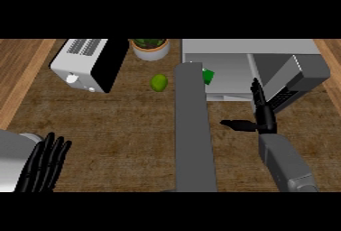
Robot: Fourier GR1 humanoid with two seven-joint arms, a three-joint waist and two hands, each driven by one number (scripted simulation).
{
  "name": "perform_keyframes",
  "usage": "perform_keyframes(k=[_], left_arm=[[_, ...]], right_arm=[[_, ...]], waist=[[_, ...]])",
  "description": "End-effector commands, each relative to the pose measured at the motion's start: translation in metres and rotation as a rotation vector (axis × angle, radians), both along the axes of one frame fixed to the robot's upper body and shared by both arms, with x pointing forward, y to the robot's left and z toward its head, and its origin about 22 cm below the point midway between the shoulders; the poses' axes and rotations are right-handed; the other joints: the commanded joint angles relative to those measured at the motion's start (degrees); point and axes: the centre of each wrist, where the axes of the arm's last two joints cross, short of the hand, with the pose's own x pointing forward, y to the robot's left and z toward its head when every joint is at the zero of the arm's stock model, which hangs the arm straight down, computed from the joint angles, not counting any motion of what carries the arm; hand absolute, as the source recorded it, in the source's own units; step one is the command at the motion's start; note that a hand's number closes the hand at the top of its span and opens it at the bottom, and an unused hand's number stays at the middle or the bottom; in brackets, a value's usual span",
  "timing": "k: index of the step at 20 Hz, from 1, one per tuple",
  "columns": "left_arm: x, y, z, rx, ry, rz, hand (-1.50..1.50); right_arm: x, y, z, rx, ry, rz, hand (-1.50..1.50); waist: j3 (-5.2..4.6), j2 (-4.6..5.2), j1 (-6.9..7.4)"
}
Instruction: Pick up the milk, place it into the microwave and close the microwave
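Note:
The microwave stands at the back right with its cavity open. Its grey door swings out toward me as a long slab seen edge-on. Only a small green corner of the milk carton shows, just inside the cavity's left side; the door hides the rest. My right hand is open in front of the microwave's right part, fingers straight and pointing away, thumb out to the left, holding nothing. My left hand rests open at the lower left, fingers up.
A white toaster with a black side stands at the back left. A potted plant is at the back middle, with a green lime in front of it. Wooden counter edges run along both sides.

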Motion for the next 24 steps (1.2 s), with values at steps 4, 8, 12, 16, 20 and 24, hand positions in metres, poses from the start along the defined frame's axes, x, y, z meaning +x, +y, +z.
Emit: perform_keyframes(k=[4, 8, 12, 16, 20, 24], left_arm=[[0.002, 0.008, -0.003, -0.003, 0.030, -0.098, -1.50], [0.004, -0.002, -0.010, -0.004, 0.042, -0.214, -1.50], [0.017, -0.013, -0.008, 0.062, 0.058, -0.314, 1.50], [0.022, -0.034, -0.031, 0.096, 0.035, -0.331, 1.50], [0.031, -0.028, -0.015, 0.061, 0.089, -0.365, 1.50], [0.065, -0.050, -0.029, 0.118, 0.086, -0.418, 1.50]], right_arm=[[-0.043, 0.019, -0.036, 0.123, 0.030, 0.013, -1.50], [-0.079, 0.023, -0.059, 0.185, 0.020, 0.018, -1.50], [-0.124, -0.005, -0.078, 0.271, 0.022, 0.080, -1.50], [-0.142, -0.016, -0.079, 0.294, -0.020, 0.104, -1.50], [-0.171, -0.031, -0.066, 0.302, -0.040, 0.094, -1.50], [-0.202, -0.048, -0.071, 0.292, -0.053, 0.075, -1.50]], waist=[[0.13, 0.11, -0.58], [0.14, 0.13, -0.56], [0.16, 0.17, -1.01], [0.16, 0.22, -0.47], [0.12, 0.17, -0.78], [0.17, 0.33, -0.75]])
